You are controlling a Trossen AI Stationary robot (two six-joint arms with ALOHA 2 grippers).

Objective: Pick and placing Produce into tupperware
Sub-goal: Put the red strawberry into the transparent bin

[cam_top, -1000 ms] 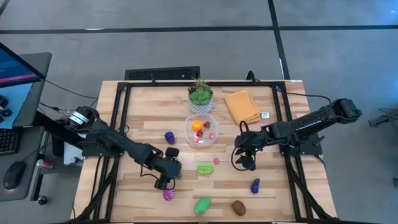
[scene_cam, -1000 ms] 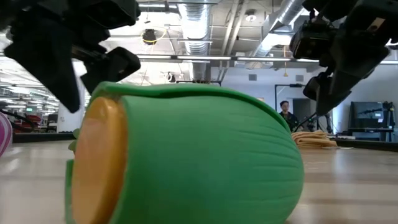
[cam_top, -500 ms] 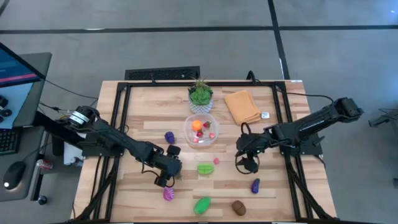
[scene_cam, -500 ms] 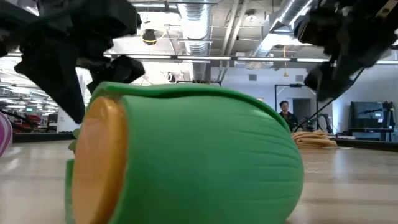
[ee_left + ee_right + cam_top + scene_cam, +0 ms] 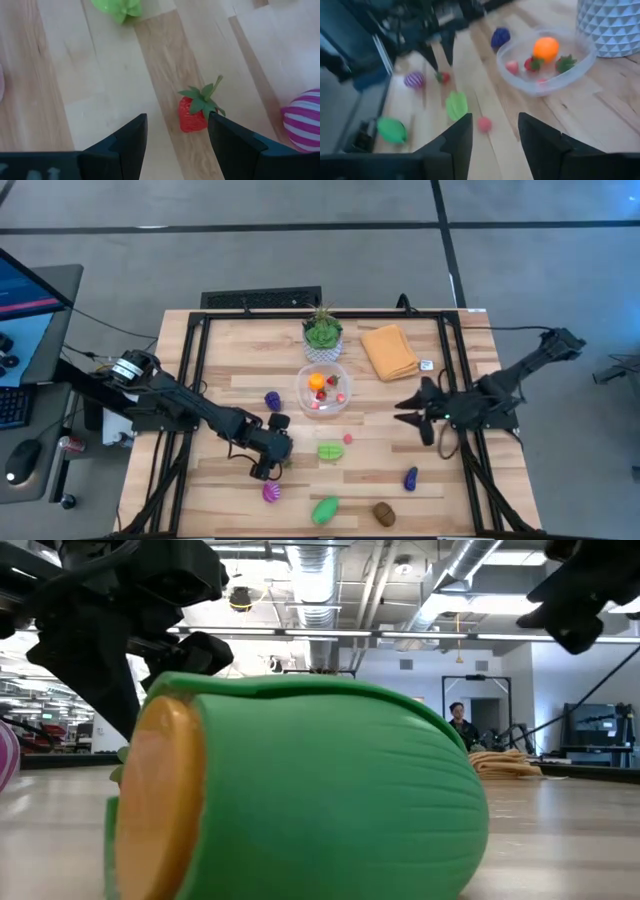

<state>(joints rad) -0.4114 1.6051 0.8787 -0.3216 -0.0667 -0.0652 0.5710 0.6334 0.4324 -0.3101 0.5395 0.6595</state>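
Strawberry (image 5: 194, 114): one, small, red with green leaf cap, lying on the wooden table (image 5: 220, 395) directly ahead of the left gripper (image 5: 177, 137), whose fingers stand apart and empty, one to each side of it. Likely light, hard and smooth plastic, so apt to skid; best taken across the red body, below the leaves.

Loose produce on the table, high view: purple berry (image 5: 273, 400), one, left of the container; light green piece (image 5: 330, 450), one; small pink piece (image 5: 349, 438), one; purple striped piece (image 5: 270, 492), one; bright green piece (image 5: 325, 509), one; brown piece (image 5: 384, 513), one; dark purple piece (image 5: 410, 478), one. All look rigid and light.

Container (image 5: 322, 389): one, clear, near the table's middle, already holding an orange piece (image 5: 545, 48) and about four small red or pink pieces.

Right gripper (image 5: 408, 412): fingers spread, holding nothing, raised over the table's right side, well apart from the container.

Bystanders: potted plant (image 5: 322, 334), one; folded orange cloth (image 5: 389, 351), one.
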